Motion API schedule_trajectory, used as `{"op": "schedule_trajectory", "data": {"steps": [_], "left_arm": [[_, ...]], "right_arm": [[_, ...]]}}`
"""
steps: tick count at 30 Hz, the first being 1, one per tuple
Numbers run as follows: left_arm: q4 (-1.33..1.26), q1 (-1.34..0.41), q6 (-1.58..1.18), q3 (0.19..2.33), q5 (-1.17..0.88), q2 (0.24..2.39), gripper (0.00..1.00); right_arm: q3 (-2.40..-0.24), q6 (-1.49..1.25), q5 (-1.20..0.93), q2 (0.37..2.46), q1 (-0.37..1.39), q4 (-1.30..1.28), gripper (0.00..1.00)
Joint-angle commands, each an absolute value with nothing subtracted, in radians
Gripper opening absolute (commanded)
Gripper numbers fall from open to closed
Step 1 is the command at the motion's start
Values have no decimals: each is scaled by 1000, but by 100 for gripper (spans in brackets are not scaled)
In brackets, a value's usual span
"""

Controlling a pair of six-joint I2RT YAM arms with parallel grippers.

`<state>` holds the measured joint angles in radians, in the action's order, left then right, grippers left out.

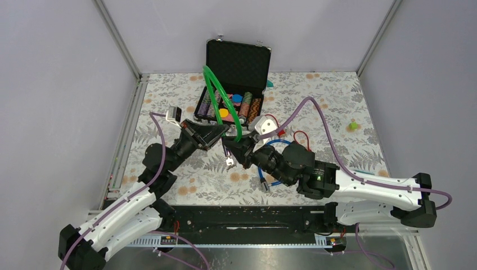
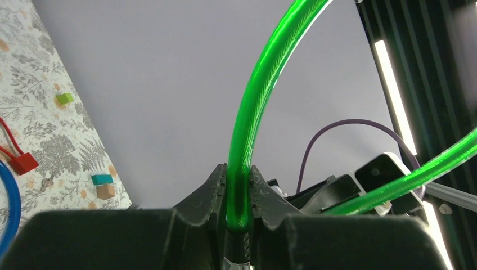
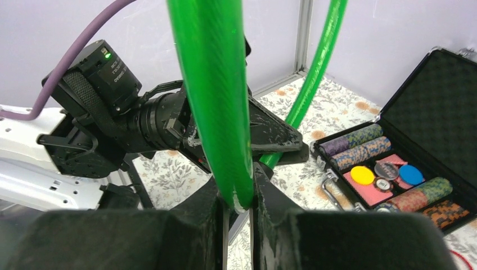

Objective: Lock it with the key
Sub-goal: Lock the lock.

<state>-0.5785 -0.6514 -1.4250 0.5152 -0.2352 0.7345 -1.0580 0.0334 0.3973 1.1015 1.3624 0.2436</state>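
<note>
Standing as a tall loop at mid-table, just in front of the open case (image 1: 239,56): the green cable (image 1: 208,79), whose arch rises from the two grippers and leans back toward the case lid.

Left gripper (image 1: 216,134): clamped on the green cable (image 2: 253,101) where the green sleeve meets a dark collar, the fingers pressed tight on both sides (image 2: 238,177).

Right gripper (image 1: 236,145): also clamped on the green cable (image 3: 211,84), which runs straight up out of the fingers (image 3: 236,191). The two grippers stand nose to nose and almost touching, with the left one seen side-on from the right wrist.

Key relation: both cable ends converge in the narrow gap between the grippers, so any mating or turning would have to happen there, along the line joining them.

Silver piece (image 1: 229,162): hangs just below that gap, nearer the right gripper. It may be the key, but it is too small to tell.

Not visible: the lock body, the keyhole, and whether the ends are already joined. Both wrist views show cable and fingers in the foreground.

Nearby: chips (image 1: 242,107) in the case, and a blue cable (image 1: 275,183) under the right arm.
</note>
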Motion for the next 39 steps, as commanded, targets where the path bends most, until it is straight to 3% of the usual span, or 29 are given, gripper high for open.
{"op": "schedule_trajectory", "data": {"steps": [1,7,13,26,33,39], "left_arm": [[-764,-667,-1468,496,-237,674,0],[-801,-667,-1465,460,-221,663,0],[-805,-667,-1457,471,-219,670,0],[-979,-667,-1401,487,-160,708,0],[-1013,-667,-1383,511,-139,724,0],[-1023,-667,-1370,534,-126,734,0]], "right_arm": [[-1116,-27,392,1091,1376,180,16],[-1168,-110,440,1045,1376,119,25],[-1185,-172,443,1004,1376,76,51],[-1133,-280,432,926,1375,6,86],[-1074,-288,283,910,1377,8,86],[-1053,-366,220,948,1377,29,68]]}}
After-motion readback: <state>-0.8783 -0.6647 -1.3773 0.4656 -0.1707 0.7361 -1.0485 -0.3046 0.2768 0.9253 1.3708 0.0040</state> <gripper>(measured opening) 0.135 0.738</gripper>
